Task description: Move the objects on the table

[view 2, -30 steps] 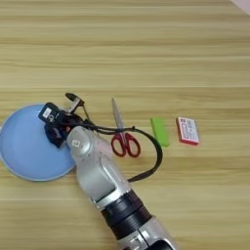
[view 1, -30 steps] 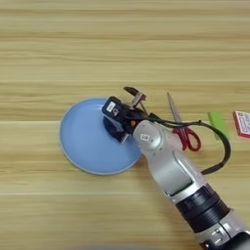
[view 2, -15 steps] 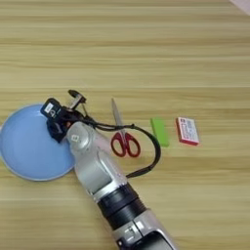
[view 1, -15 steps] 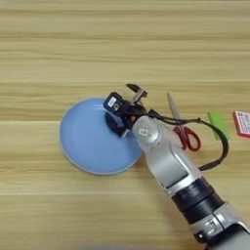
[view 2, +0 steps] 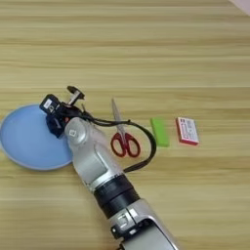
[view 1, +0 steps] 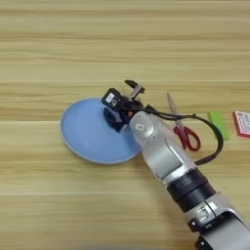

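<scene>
Right arm reaching across a wood-grain table (view 1: pixel 58 44) to the right rim of a round light-blue plate (view 1: pixel 88 134).

Silver forearm (view 1: pixel 158 156) entering from the bottom right, looped by a black cable (view 1: pixel 215 141); gripper (view 1: pixel 116 116) over the plate's right edge, fingers spread wide. Red-handled scissors (view 2: pixel 122 136) flat just right of the arm, blades pointing away; green rectangular block (view 2: pixel 159 131) beside them, then 1 red-and-white small box (view 2: pixel 187 130) farthest right. Screwdriver not made out anywhere.
</scene>
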